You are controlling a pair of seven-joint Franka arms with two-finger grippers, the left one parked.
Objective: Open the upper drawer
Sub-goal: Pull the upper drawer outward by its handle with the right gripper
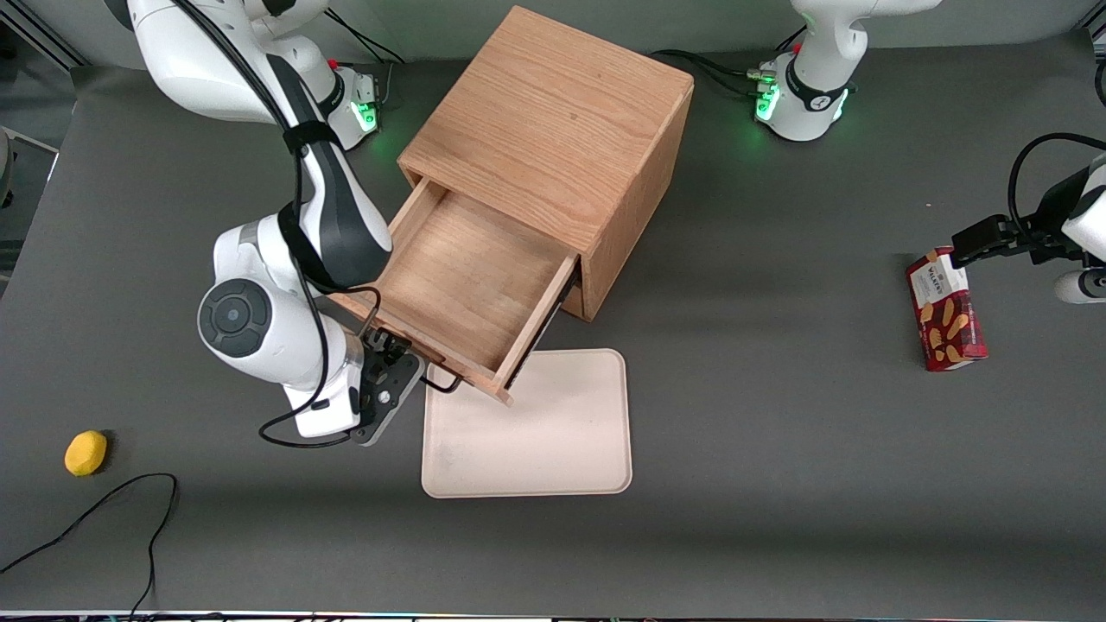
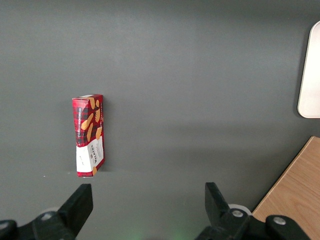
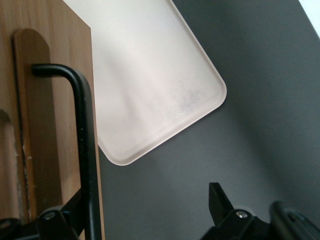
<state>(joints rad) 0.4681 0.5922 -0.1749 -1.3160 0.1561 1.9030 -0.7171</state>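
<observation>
We see the upper drawer pulled well out of the wooden cabinet, its shallow box bare inside and its front corner overhanging the cream tray, which lies on the table nearer the front camera than the cabinet. The gripper sits at the drawer front, beside the black bar handle. In the right wrist view its 2 fingers stand apart, the handle by 1 of them. A red biscuit box lies toward the parked arm's end, and a yellow lemon-like object toward the working arm's end.
</observation>
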